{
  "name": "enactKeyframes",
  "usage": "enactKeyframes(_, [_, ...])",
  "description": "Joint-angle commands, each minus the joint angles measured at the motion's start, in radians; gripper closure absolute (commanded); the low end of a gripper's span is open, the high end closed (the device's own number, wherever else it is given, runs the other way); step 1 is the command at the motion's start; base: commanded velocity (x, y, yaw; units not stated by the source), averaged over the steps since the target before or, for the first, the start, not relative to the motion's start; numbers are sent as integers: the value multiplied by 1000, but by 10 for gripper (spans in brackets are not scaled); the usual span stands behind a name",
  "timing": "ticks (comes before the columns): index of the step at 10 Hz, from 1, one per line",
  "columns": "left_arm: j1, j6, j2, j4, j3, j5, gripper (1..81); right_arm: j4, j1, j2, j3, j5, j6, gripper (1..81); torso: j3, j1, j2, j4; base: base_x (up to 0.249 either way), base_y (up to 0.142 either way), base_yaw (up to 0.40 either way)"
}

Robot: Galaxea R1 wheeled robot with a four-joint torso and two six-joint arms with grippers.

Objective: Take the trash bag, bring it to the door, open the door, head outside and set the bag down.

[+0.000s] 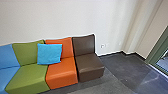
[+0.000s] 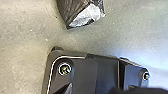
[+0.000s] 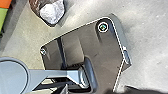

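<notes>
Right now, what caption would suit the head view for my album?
A blue cushion rests on colourful joined seats beside a pale wall.

Seats stand in a row along the far wall (image 1: 62, 17), left of a door or window frame (image 1: 155, 51).

A cushion (image 1: 49, 54) rests on the row, against the seat backs, across the join between the second seat (image 1: 28, 77) and the third seat (image 1: 62, 76) from the left; the end seat (image 1: 90, 67) stands at the right of the row. A wall socket (image 1: 103, 46) sits low on the wall, right of the end seat, and floor (image 1: 125, 72) lies between that seat and the frame. Near, the trash bag (image 2: 77, 11) is just beyond the edge of the robot's base (image 3: 72, 47), toward the seats; whether it touches the floor cannot be told.
</notes>
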Motion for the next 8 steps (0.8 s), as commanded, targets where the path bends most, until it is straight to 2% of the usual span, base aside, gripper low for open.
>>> enactKeyframes(1, [-98,4,-27,-35,-1,89,10,33,53,-79,44,-78,2,10,0,61,-96,0,0,0,0])
enactKeyframes(4, [-127,-1,-17,-44,-2,95,10,37,107,-119,85,-85,5,10,0,129,-203,0,0,0,0])
enactKeyframes(6, [-130,-1,-4,-44,-4,113,10,43,183,-154,130,-93,14,10,0,174,-275,0,0,0,0])
enactKeyframes(8, [-124,-1,-4,-61,-10,115,10,78,295,-172,147,-188,14,10,0,219,-347,0,0,0,0])
